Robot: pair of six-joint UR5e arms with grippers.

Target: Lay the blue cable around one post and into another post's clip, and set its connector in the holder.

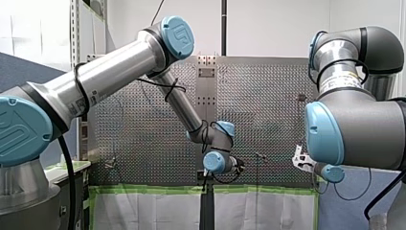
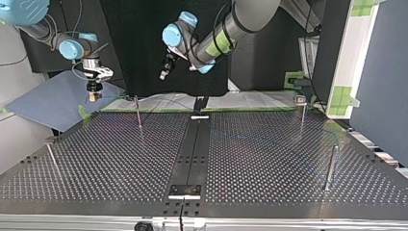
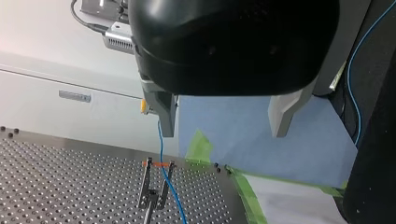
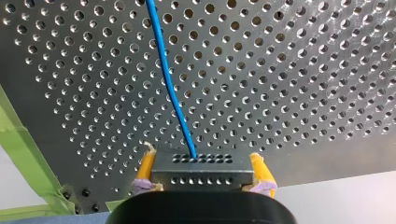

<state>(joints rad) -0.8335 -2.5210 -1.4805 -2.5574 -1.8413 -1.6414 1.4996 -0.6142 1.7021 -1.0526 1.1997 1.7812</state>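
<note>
Routing step: right gripper (image 4: 202,166) clamps connector (image 4: 201,173), left gripper (image 3: 223,117) open, empty; next, guide blue cable (image 4: 168,84) into clip (image 3: 151,198)

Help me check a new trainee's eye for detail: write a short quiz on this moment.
1. What does my right hand grip? A) the perforated metal connector at the blue cable's end B) a post C) green tape
2. True or false: my left hand is shut on the blue cable.
3. Fill in: my right hand's pads are ___.
Key: 1 A; 2 false, my left hand is open and empty; 3 yellow.
</note>
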